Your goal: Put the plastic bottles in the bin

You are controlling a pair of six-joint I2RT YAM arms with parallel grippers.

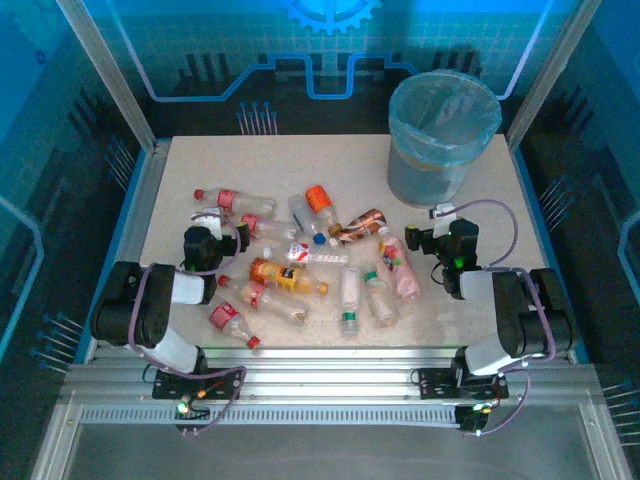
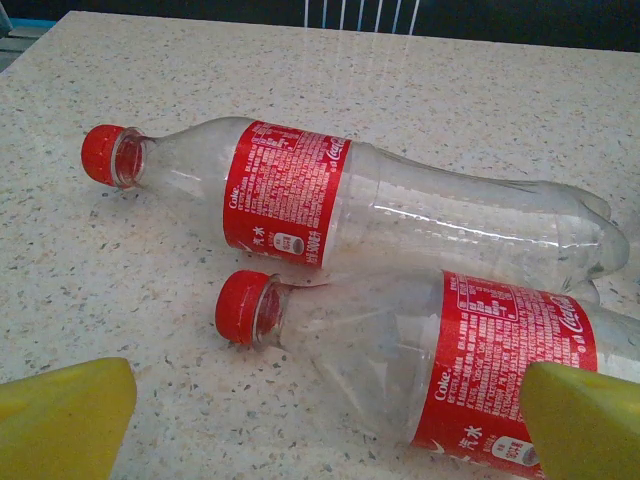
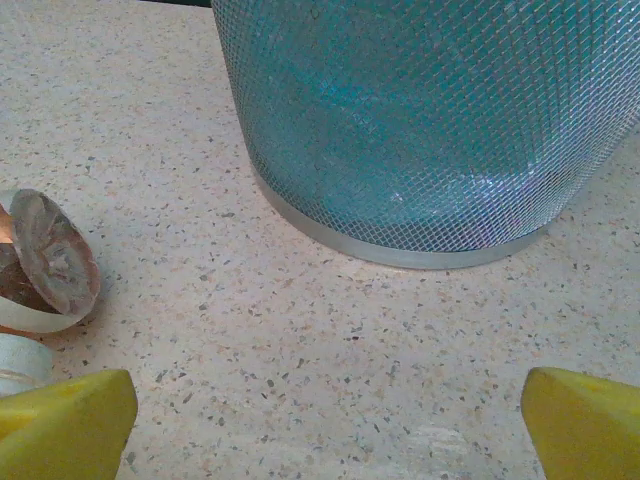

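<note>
1. The left arm (image 1: 150,305) sits folded low at the near left, with its wrist reaching over the left end of the bottle pile.
2. The left jaws are wide open and hold nothing. The yellow fingertips (image 2: 60,415) frame two red-label bottles (image 2: 300,190) lying on their sides close ahead, both with red caps.
3. The right arm (image 1: 510,320) is folded at the near right, wrist pointing at the bin (image 1: 440,135).
4. The right jaws are also spread wide and empty. I see the bin's mesh wall just ahead.
5. The bottles (image 1: 300,265) are clear, with red, orange, green and blue caps. They lie scattered flat mid-bench (image 1: 200,165), between the arms.
6. The bin stands upright at the far right of the bench. It's grey with a pale blue bag liner, well apart from most of the pile.
</note>
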